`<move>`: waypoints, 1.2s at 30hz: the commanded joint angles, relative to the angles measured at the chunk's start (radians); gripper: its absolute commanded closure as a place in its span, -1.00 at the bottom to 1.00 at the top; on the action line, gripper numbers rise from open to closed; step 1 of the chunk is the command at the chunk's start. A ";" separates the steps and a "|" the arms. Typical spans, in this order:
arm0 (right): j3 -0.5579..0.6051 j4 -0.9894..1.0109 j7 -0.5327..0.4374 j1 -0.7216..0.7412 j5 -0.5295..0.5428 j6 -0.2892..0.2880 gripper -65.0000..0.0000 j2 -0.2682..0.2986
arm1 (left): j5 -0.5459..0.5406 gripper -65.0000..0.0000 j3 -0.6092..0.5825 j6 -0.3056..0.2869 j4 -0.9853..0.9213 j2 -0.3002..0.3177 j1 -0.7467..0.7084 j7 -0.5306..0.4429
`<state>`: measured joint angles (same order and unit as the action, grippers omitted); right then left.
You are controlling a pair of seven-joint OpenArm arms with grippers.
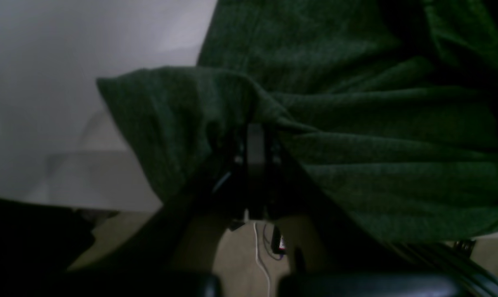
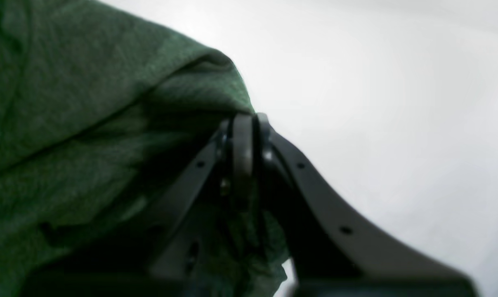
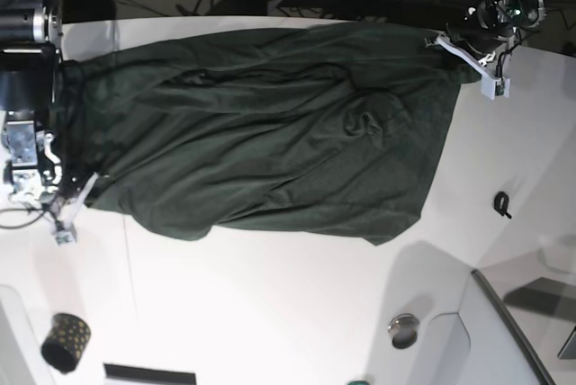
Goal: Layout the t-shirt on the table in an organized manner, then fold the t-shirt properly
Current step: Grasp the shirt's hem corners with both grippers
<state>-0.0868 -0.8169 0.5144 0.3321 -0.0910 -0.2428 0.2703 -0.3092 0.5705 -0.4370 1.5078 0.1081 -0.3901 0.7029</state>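
A dark green t-shirt (image 3: pixel 270 133) lies spread across a white counter (image 3: pixel 270 313). Left fingers (image 1: pixel 255 136) and right fingers (image 2: pixel 244 136) each pinch a shirt edge.

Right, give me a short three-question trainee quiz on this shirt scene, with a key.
1. True or false: the large dark green fabric t-shirt lies folded into a small neat square.
2. Which jaws pinch shirt fabric: A) left gripper only, B) right gripper only, C) both?
3. Fill in: a small black cup with pale dots stands on the glossy white ____, apart from the shirt.

Key: 1 false, it is stretched out and wrinkled between the two arms. 2 C, each wrist view shows jaws shut on green fabric. 3 table.
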 commanded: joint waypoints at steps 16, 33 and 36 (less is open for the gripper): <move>-0.241 -0.313 -0.013 -0.113 -0.011 0.095 0.15 -0.022 | -0.012 1.00 0.006 -0.001 0.175 0.009 0.033 -0.010; -0.247 -0.654 0.074 -0.425 -0.010 0.056 0.16 -0.108 | -0.011 1.00 0.001 -0.001 0.216 0.008 -0.023 -0.009; -0.284 -0.724 0.105 -0.474 -0.010 -0.042 0.17 -0.176 | -0.011 1.00 0.003 -0.001 0.215 0.008 -0.025 -0.009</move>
<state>-0.3622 -1.5219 0.6327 -0.1467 -0.0978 -0.2829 0.0807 -0.3141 0.5690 -0.4374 1.7088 0.1051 -0.4156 0.7109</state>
